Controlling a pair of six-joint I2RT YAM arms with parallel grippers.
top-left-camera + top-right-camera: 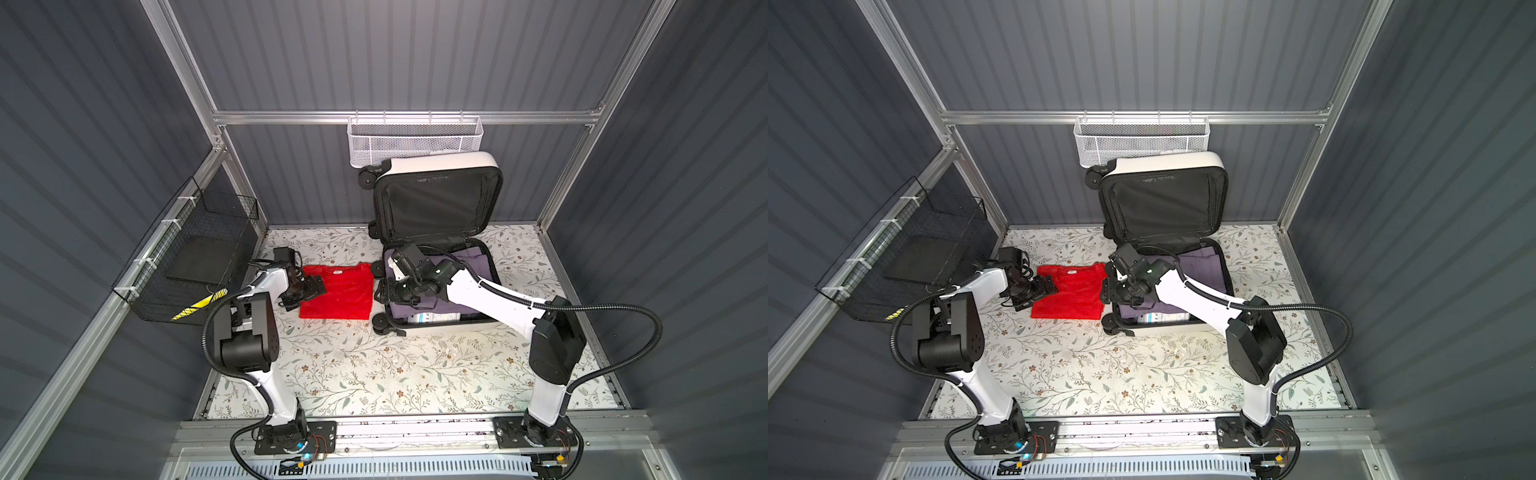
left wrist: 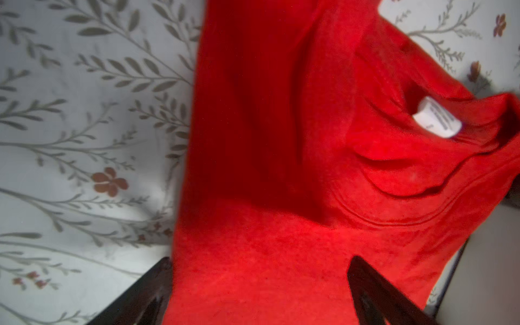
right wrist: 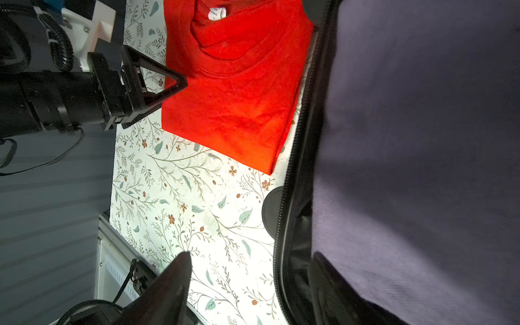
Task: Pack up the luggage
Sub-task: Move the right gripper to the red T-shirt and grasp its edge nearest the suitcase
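Observation:
The luggage (image 1: pixel 440 160) (image 1: pixel 1167 160) is a white suitcase lying open, its black-lined lid leaning on the back wall. Its lower half holds a purple garment (image 1: pixel 473 257) (image 3: pixel 422 140) and a white printed packet (image 1: pixel 436 318). A folded red shirt (image 1: pixel 340 295) (image 1: pixel 1075 295) (image 2: pixel 281 168) (image 3: pixel 239 92) lies on the table just left of it. My left gripper (image 1: pixel 309 289) (image 2: pixel 260 260) is open at the shirt's left edge, one finger over the cloth. My right gripper (image 1: pixel 384 291) (image 3: pixel 250 254) is open and straddles the suitcase's left zipper rim, gripping nothing.
A white mesh basket (image 1: pixel 415 139) hangs on the back rail above the lid. A black wire basket (image 1: pixel 195 257) on the left wall holds a dark flat item and a yellow-black striped piece. The floral tablecloth (image 1: pixel 374 374) stretches toward the arm bases.

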